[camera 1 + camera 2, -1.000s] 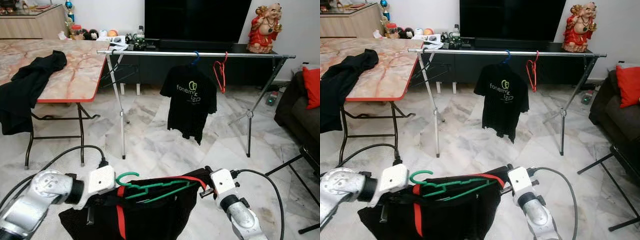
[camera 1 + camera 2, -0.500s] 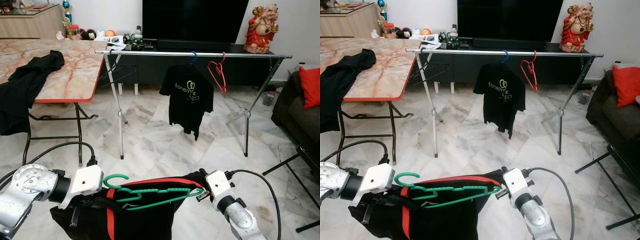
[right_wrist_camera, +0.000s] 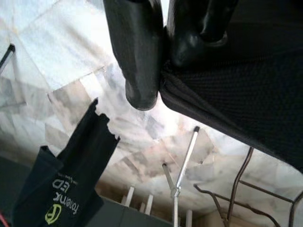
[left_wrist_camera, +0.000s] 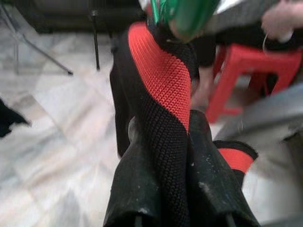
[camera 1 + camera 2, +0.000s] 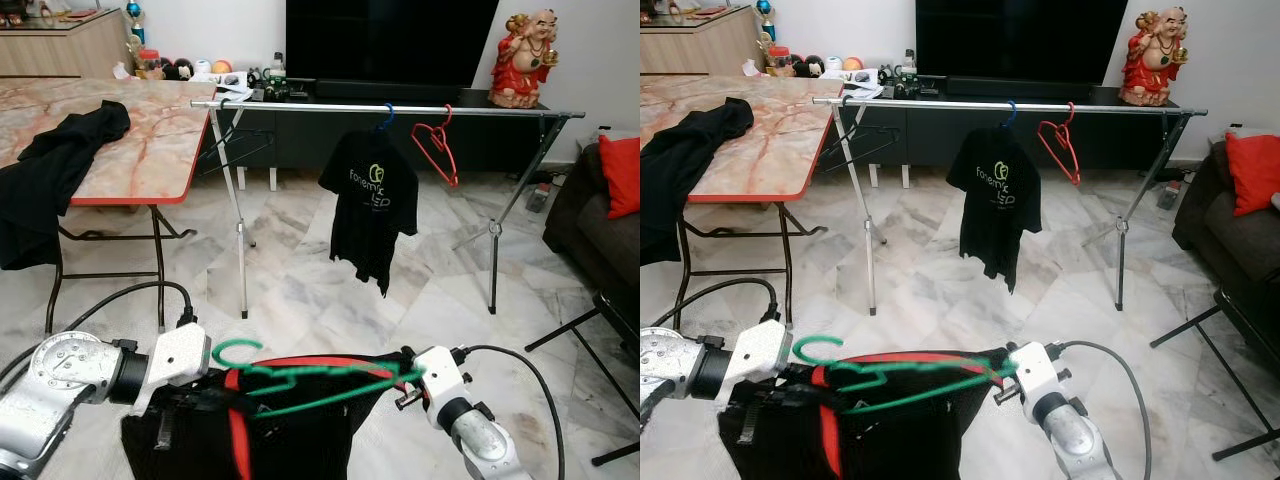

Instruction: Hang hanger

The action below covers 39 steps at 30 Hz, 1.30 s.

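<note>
Marble-topped table (image 5: pixel 140 150): black garment (image 5: pixel 60 165) draped over its near left edge.
Drying rack (image 5: pixel 330 105): one black printed T-shirt (image 5: pixel 370 205) hung mid-rail, an empty red hanger (image 5: pixel 437 152) beside it.
Black-and-red shirt (image 5: pixel 300 420): only partly on the green hanger (image 5: pixel 300 375), carried low, well short of the rack; hanging not yet done, by my judgement.
Left hand (image 4: pixel 182 142): closed on the shirt's red-striped shoulder.
Right hand (image 3: pixel 163 56): pinching the other shoulder's fabric.
The left wrist view adds a red stool (image 4: pixel 241 66) and a person's hand (image 4: pixel 281 16).
</note>
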### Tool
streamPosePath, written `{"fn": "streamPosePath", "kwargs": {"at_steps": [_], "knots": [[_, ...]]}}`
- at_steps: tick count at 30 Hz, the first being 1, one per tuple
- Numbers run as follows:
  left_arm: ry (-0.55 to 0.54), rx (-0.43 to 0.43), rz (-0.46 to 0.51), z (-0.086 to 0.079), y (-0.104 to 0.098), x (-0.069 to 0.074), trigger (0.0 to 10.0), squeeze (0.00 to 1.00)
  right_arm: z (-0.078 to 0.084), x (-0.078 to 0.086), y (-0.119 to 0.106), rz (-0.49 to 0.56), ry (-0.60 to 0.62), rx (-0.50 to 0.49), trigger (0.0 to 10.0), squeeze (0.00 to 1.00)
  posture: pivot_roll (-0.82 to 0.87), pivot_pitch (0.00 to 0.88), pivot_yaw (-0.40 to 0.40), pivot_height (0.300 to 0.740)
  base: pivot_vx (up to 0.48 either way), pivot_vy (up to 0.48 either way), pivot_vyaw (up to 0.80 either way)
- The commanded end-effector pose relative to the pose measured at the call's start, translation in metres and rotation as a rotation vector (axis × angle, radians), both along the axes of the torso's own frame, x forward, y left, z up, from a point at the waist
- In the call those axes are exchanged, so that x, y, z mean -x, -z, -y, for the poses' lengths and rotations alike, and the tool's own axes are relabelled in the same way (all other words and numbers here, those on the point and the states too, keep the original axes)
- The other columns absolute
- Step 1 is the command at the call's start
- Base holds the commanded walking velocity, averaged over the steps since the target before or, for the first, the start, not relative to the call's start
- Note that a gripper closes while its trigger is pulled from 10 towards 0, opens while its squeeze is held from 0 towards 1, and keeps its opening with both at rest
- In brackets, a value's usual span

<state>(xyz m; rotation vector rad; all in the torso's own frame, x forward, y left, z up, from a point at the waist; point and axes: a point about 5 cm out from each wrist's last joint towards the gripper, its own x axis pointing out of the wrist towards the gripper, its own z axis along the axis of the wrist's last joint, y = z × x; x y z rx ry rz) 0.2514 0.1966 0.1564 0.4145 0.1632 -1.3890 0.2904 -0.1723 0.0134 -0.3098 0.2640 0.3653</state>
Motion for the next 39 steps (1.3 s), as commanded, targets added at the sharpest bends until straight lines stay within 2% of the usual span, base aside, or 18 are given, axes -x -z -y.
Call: {"fn": "streamPosePath", "kwargs": {"at_steps": [1, 4, 5, 6, 7, 8, 9, 10, 13, 17, 21, 24, 28, 29, 32, 33, 36, 39], "knots": [[-0.038, 0.08, 0.045, -0.006, -0.015, -0.001, 10.0, 0.0, 0.027, 0.009, 0.009, -0.061, 0.133, -0.024, 2.2, 0.0, 0.1, 0.0, -0.092, 0.74, 0.0, 0.0, 0.0], [-0.048, 0.137, 0.044, 0.001, -0.015, -0.001, 10.0, 0.0, 0.027, 0.013, 0.014, -0.092, 0.142, -0.043, 2.5, 0.0, 0.1, 0.0, -0.091, 0.74, 0.0, 0.0, 0.0], [-0.086, 0.14, 0.049, 0.004, -0.013, -0.005, 10.0, 0.0, 0.025, 0.016, 0.017, -0.114, 0.132, -0.053, 3.6, 0.0, 0.1, 0.0, -0.091, 0.74, 0.0, 0.0, 0.0], [-0.098, 0.134, 0.053, 0.006, -0.012, -0.007, 10.0, 0.0, 0.024, 0.017, 0.018, -0.121, 0.126, -0.055, 3.6, 0.0, 0.1, 0.0, -0.091, 0.74, 0.0, 0.0, 0.0], [-0.107, 0.13, 0.058, 0.008, -0.01, -0.009, 10.0, 0.0, 0.023, 0.018, 0.02, -0.131, 0.117, -0.055, 4.4, 0.0, 0.1, 0.0, -0.091, 0.74, 0.0, 0.0, 0.0], [-0.123, 0.131, 0.058, 0.012, -0.006, -0.011, 10.0, 0.0, 0.021, 0.021, 0.023, -0.156, 0.1, -0.053, 8.4, 0.0, 0.11, 0.0, -0.091, 0.74, 0.0, 0.0, 0.0], [-0.135, 0.14, 0.064, 0.019, -0.003, -0.013, 10.0, 0.0, 0.016, 0.025, 0.028, -0.188, 0.061, -0.048, 10.0, 0.74, 0.1, 0.0, -0.091, 0.74, 0.0, 0.0, 0.0], [-0.147, 0.15, 0.067, 0.023, -0.001, -0.015, 10.0, 0.0, 0.013, 0.027, 0.03, -0.207, 0.029, -0.034, 10.0, 1.0, 0.1, 0.0, -0.09, 0.74, 0.0, 0.0, 0.0], [-0.163, 0.165, 0.071, 0.03, 0.002, -0.017, 10.0, 0.0, 0.008, 0.03, 0.034, -0.229, -0.02, -0.006, 10.0, 1.0, 0.1, 0.0, -0.088, 0.74, 0.0, 0.0, 0.0], [-0.238, 0.247, 0.101, 0.05, 0.007, -0.026, 10.0, 0.0, -0.004, 0.037, 0.037, -0.286, -0.2, 0.023, 10.0, 1.0, 0.09, 0.0, -0.084, 0.74, 0.0, 0.0, 0.0], [-0.281, 0.262, 0.102, 0.054, 0.011, -0.031, 10.0, 0.0, -0.008, 0.038, 0.037, -0.312, -0.292, 0.032, 10.0, 1.0, 0.09, 0.0, -0.082, 0.74, 0.0, 0.0, 0.0], [-0.318, 0.277, 0.1, 0.054, 0.014, -0.034, 10.0, 0.0, -0.008, 0.036, 0.035, -0.306, -0.31, 0.022, 10.0, 1.0, 0.09, 0.0, -0.078, 0.74, 0.0, 0.0, 0.0], [-0.293, 0.287, 0.074, 0.058, 0.016, -0.03, 10.0, 0.0, -0.002, 0.027, 0.028, -0.272, -0.214, 0.0, 10.0, 1.0, 0.08, 0.0, -0.074, 0.74, 0.0, 0.0, 0.0], [-0.291, 0.277, 0.07, 0.059, 0.018, -0.029, 10.0, 0.0, 0.004, 0.02, 0.024, -0.26, -0.114, -0.051, 10.0, 1.0, 0.08, 0.0, -0.072, 0.74, 0.0, 0.0, 0.0], [-0.311, 0.245, 0.075, 0.058, 0.023, -0.03, 10.0, 0.0, 0.003, 0.016, 0.021, -0.258, -0.07, -0.16, 10.0, 1.0, 0.08, 0.0, -0.072, 0.74, 0.0, 0.0, 0.0], [-0.32, 0.197, 0.08, 0.055, 0.028, -0.031, 10.0, 0.0, -0.001, 0.018, 0.021, -0.269, -0.142, -0.137, 10.0, 1.0, 0.08, 0.0, -0.07, 0.74, 0.0, 0.0, 0.0], [-0.373, 0.141, 0.109, 0.048, 0.033, -0.037, 10.0, 0.0, -0.004, 0.022, 0.024, -0.314, -0.215, -0.111, 10.0, 1.0, 0.07, 0.0, -0.068, 0.74, 0.0, 0.0, 0.0], [-0.469, 0.094, 0.134, 0.039, 0.037, -0.048, 10.0, 0.0, 0.0, 0.032, 0.032, -0.381, -0.344, 0.059, 10.0, 1.0, 0.07, 0.0, -0.065, 0.74, 0.0, 0.0, 0.0]]}}
